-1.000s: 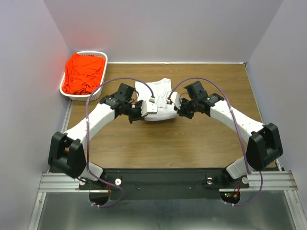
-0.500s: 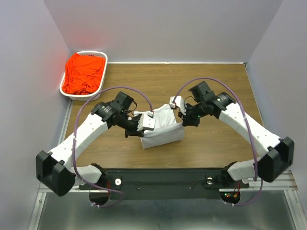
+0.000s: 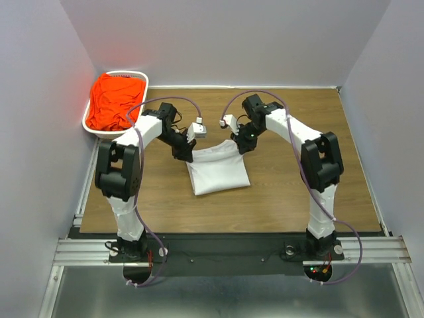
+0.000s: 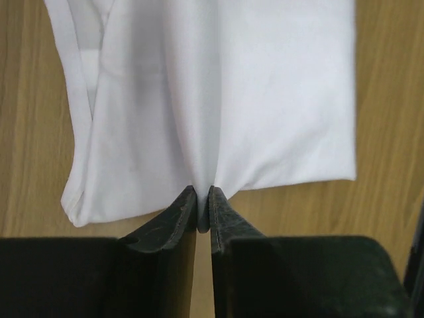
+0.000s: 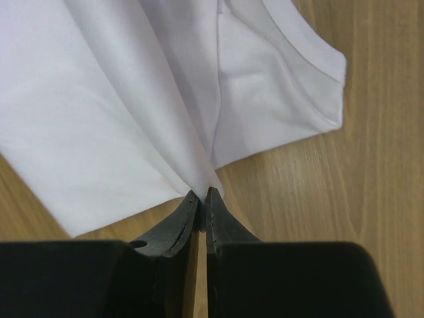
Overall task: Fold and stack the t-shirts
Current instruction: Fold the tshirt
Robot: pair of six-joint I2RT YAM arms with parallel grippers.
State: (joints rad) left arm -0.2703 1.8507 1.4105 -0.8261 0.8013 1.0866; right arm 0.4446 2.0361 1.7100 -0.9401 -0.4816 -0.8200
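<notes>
The white t-shirt (image 3: pixel 216 169) lies on the wooden table, partly folded, its far edge lifted. My left gripper (image 3: pixel 186 154) is shut on the shirt's far left corner; the left wrist view shows the white t-shirt (image 4: pixel 218 99) pinched in my left gripper (image 4: pixel 203 199). My right gripper (image 3: pixel 240 144) is shut on the far right corner; the right wrist view shows the white t-shirt (image 5: pixel 132 99) pinched in my right gripper (image 5: pixel 201 201). The orange-red t-shirt (image 3: pixel 116 101) lies crumpled in the basket.
A white slotted basket (image 3: pixel 142 81) stands at the far left corner of the table. Walls close in the table at the back and both sides. The arm bases sit on a black rail at the near edge.
Both grippers have carried the white shirt's edge from near the table's middle toward the far side. The shirt now lies flatter, stretched between them. Both elbows are drawn farther in.
</notes>
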